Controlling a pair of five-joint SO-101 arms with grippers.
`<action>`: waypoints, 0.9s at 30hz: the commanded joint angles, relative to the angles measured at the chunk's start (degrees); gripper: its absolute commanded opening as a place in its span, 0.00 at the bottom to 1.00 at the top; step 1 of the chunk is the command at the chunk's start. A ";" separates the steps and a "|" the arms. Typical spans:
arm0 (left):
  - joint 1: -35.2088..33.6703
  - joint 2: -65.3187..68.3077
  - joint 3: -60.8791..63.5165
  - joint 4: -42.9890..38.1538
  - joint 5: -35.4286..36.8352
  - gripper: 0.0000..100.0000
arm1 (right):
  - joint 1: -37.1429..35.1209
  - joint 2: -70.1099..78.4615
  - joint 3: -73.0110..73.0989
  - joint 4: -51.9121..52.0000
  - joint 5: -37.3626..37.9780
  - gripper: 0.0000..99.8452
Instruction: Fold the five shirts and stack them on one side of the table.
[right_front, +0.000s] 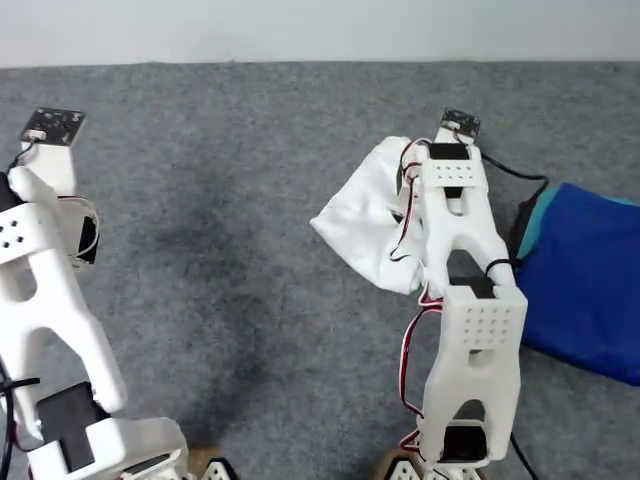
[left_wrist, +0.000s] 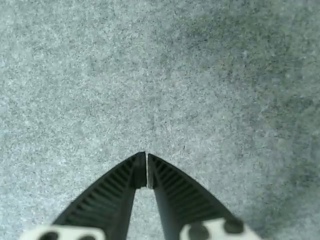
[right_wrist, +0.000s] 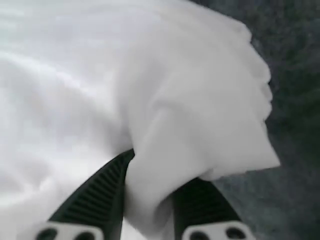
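Since the right claw (right_wrist: 160, 175) is clamped on a bunched fold of the white shirt (right_front: 365, 225), I'd guess it'll handle like any thin tee: light, floppy, zero stiffness, so it'll sag wherever it isn't held. Grabbing a hem corner or shoulder would probably beat this mid-bunch pinch. It's plain white, crumpled in a heap right of the middle of the grey desk (right_front: 230, 200). Just past it lies a blue shirt (right_front: 585, 280), flatter. Way off, the left claw (left_wrist: 146, 170) has its tips together on nothing, over bare desk.
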 joint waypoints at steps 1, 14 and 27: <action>-0.26 -2.99 -2.33 1.23 0.18 0.01 | 0.75 -9.54 -1.85 6.11 4.92 0.01; -0.26 -3.08 -2.33 1.32 0.26 0.01 | 1.10 -35.65 -1.85 27.47 20.84 0.01; -0.09 -3.16 1.80 1.32 0.26 0.01 | 24.75 -45.67 -1.49 28.88 40.79 0.01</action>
